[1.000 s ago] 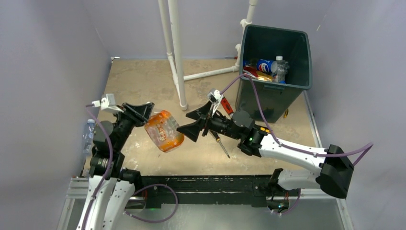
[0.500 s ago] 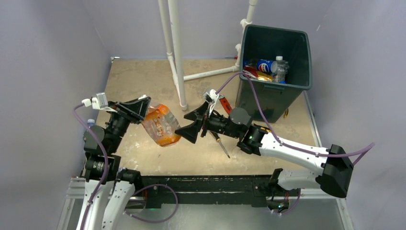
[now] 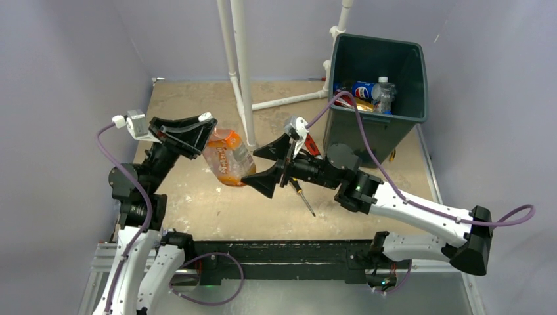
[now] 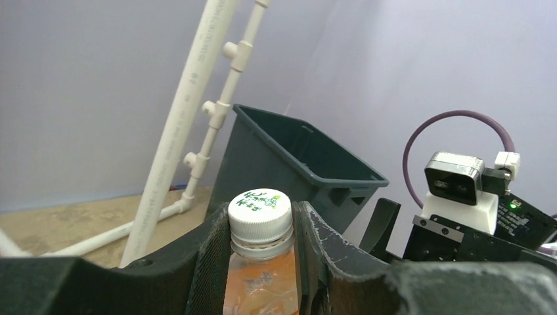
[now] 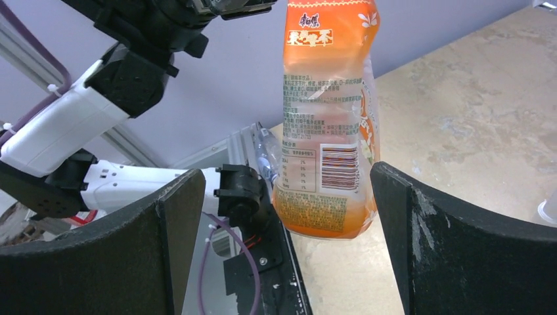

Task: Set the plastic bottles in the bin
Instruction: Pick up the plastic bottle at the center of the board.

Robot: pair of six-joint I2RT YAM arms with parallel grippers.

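Observation:
My left gripper (image 3: pixel 200 128) is shut on the neck of an orange-tinted plastic bottle (image 3: pixel 226 157), just under its white cap (image 4: pixel 260 211). The bottle hangs in the air above the table. In the left wrist view the fingers (image 4: pixel 217 256) press both sides of the neck. My right gripper (image 3: pixel 265 164) is open and empty. The bottle's lower end (image 5: pixel 325 131) hangs just in front of its spread jaws, apart from them. The dark green bin (image 3: pixel 407 85) stands at the far right and holds several bottles (image 3: pixel 368 90).
A white pipe frame (image 3: pixel 242 72) stands upright at the table's middle back, close to the held bottle. A yellow-and-black screwdriver (image 3: pixel 303 197) and a red-handled wrench (image 3: pixel 311 144) lie under the right arm. Purple walls close in on both sides.
My left gripper has raised the orange bottle and turned it. The right gripper stays open and has shifted slightly, so the bottle now hangs just before its jaws.

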